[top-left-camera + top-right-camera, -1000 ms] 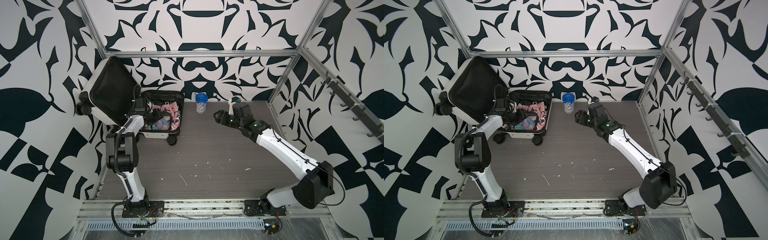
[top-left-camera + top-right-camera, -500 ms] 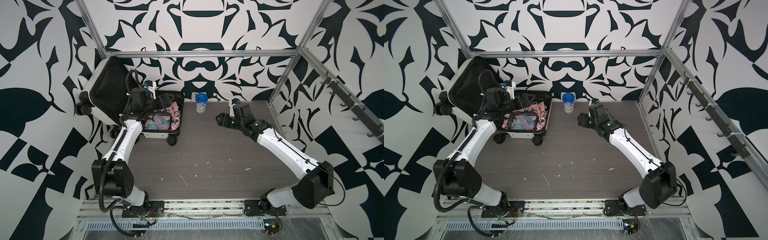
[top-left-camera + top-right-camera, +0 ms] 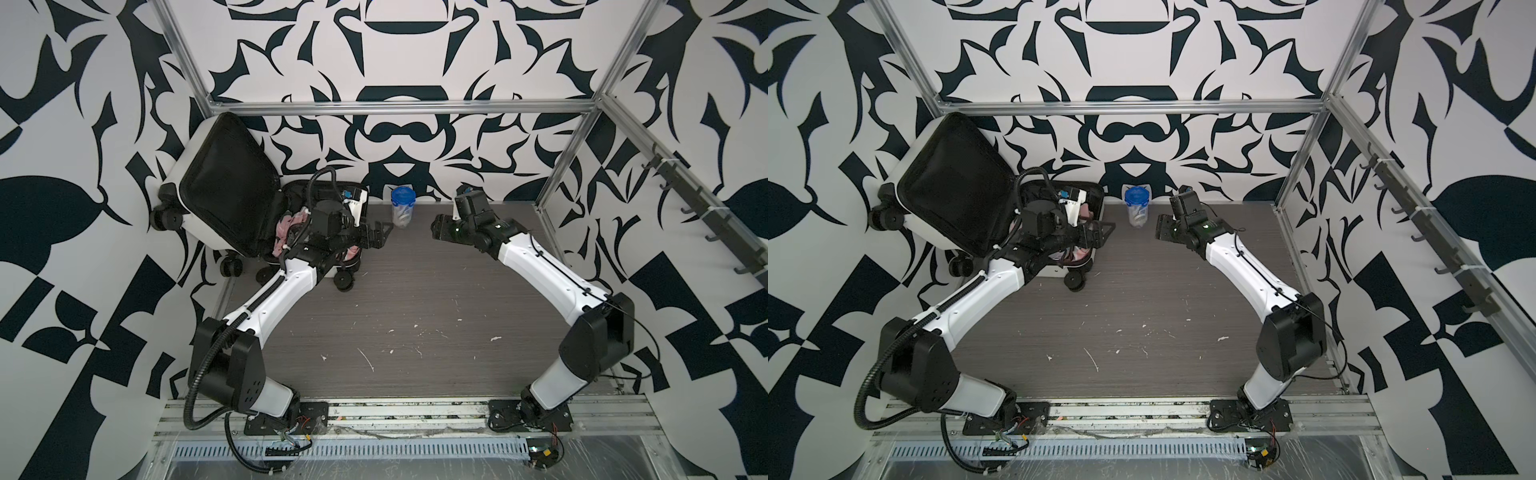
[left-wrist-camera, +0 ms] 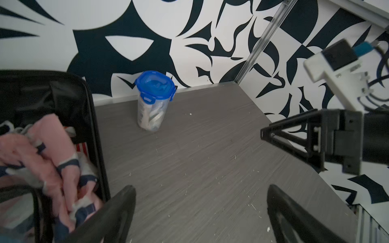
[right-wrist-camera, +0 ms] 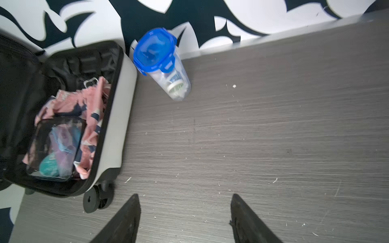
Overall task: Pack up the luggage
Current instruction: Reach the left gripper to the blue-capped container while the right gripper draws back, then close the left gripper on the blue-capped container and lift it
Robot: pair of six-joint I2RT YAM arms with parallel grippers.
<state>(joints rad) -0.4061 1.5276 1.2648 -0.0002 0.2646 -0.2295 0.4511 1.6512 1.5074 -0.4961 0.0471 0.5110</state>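
Note:
The luggage [image 3: 226,187] [image 3: 951,187] lies open at the back left, its black-lined lid leaning on the left wall. Its white side wall [image 5: 124,101] shows in the right wrist view. Inside lie pink clothes [image 5: 92,101] [image 4: 48,147] and a clear black-trimmed pouch [image 5: 55,147]. My left gripper [image 3: 376,235] [image 3: 1100,232] [image 4: 201,187] hangs open and empty just past the luggage's right rim, over bare floor. Facing it from the right, my right gripper [image 3: 440,228] [image 3: 1163,228] [image 5: 185,195] is open and empty, above the floor.
A clear jar with a blue clip lid [image 3: 402,208] [image 3: 1136,206] [image 4: 154,98] [image 5: 160,61] stands upright by the back wall, between the two grippers. Patterned walls and aluminium posts close in the grey floor [image 3: 415,311]. A hook rail [image 3: 706,216] runs along the right wall.
My left gripper opened, rose out of the luggage and swung right past its rim; the clear pouch now lies inside. The right arm has barely shifted.

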